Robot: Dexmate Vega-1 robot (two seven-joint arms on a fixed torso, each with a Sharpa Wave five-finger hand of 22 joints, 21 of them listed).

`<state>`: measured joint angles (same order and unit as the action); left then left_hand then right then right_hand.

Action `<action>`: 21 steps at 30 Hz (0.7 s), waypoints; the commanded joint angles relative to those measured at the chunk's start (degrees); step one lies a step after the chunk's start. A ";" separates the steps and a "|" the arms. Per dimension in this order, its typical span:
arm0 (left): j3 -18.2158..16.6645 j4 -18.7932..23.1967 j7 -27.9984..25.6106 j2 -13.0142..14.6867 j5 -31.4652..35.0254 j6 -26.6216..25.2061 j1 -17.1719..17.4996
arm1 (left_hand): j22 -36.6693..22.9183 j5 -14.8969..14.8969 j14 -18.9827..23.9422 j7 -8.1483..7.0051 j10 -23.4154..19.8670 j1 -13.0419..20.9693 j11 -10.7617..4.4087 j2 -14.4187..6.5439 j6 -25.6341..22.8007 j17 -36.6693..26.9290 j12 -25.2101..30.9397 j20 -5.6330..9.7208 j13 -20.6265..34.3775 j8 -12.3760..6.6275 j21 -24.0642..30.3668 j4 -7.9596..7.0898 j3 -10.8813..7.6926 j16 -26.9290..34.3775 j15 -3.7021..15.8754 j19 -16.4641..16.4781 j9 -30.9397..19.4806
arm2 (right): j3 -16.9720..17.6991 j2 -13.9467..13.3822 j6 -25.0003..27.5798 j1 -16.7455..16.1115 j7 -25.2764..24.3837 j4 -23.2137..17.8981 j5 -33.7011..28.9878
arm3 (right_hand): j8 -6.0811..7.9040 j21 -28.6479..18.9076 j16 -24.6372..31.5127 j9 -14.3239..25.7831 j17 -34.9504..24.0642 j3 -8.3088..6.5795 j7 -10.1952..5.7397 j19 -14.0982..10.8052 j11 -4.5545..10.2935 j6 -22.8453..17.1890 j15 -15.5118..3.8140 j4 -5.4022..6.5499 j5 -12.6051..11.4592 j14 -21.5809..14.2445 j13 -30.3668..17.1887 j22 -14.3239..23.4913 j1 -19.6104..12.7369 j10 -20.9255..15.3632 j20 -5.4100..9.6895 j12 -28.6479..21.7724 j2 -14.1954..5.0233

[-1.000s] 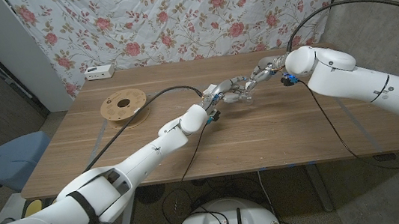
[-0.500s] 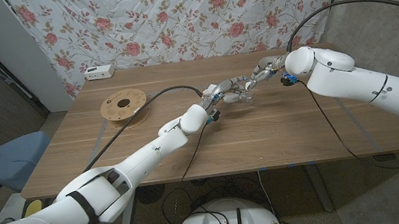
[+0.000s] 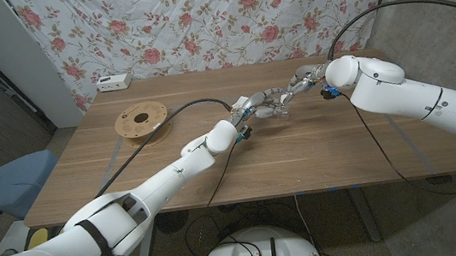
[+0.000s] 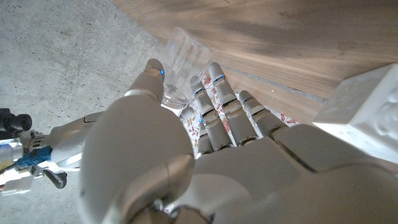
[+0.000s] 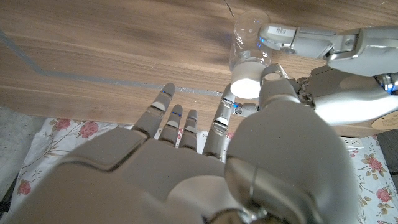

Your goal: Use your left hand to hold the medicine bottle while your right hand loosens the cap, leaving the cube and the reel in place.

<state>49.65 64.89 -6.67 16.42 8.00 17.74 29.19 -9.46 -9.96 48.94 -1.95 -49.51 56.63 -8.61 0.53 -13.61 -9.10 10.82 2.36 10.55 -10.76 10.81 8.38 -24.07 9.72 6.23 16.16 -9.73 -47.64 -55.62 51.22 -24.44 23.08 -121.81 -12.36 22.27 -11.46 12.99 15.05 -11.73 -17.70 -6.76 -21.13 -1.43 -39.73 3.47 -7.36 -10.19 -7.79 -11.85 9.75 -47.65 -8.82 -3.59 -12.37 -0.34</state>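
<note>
Left hand (image 4: 186,155) grips clear bottle (image 4: 180,62); light, slippery. Right hand (image 5: 205,155) is part open at white cap (image 5: 245,87).

It looks like a makeshift robot test room rather than a home. A flowered cloth (image 3: 198,19) hangs as a backdrop behind a plain wooden table (image 3: 300,158). Loose black cables (image 3: 159,131) trail across the tabletop, a small white box (image 3: 113,81) sits at its far edge, and the floor is bare concrete.
</note>
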 commanded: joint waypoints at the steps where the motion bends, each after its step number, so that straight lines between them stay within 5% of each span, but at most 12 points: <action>1: -0.13 1.26 -0.11 0.48 0.15 -0.46 0.66 | -0.12 -0.30 0.53 -0.40 -0.63 -0.36 -0.44 -0.20 -0.18 -0.06 0.29 6.48 0.19 0.09 -0.11 -0.08 -0.57 0.11 5.61 0.29 -0.31 | 0.13 -0.28 0.59 -0.95 -1.18 -1.18 -0.54 | 0.70 -0.39 0.59 0.30 -0.20 -0.19 -0.24 -0.80 0.80 -1.13 -0.19 -0.63 -0.36 -0.69 -0.10 0.23 -0.76 -0.83 0.04 -0.45 -0.20; 21: -0.32 1.85 -0.02 0.86 0.29 -0.14 1.06 | -0.12 -0.28 0.55 -0.53 -0.68 -0.58 -0.55 -0.16 -0.27 -0.07 0.34 6.52 0.20 0.08 -0.11 -0.10 -0.76 0.13 5.59 0.29 -0.31 | 2.44 -0.97 -0.30 -2.95 -3.05 -2.78 1.61 | 1.94 -0.24 0.72 0.23 -0.28 -1.98 -1.84 -1.22 3.17 -3.19 -1.55 -2.17 -0.60 -1.44 -0.06 0.22 -4.49 -1.49 0.66 -0.07 -2.06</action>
<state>49.44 66.68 -6.79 17.16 8.23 17.35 30.13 -9.46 -9.89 48.94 -1.95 -49.50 56.25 -8.61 0.91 -13.60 -9.10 10.81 2.36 10.50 -10.76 10.81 8.31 -24.49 9.72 6.23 16.16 -9.73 -46.35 -56.27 51.58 -26.44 21.05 -123.86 -11.81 23.42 -11.45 13.43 15.02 -11.87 -19.13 -8.42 -22.06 1.06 -41.98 2.35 -9.29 -10.40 -8.90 -11.71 9.75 -51.17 -10.04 -3.28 -12.37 -1.84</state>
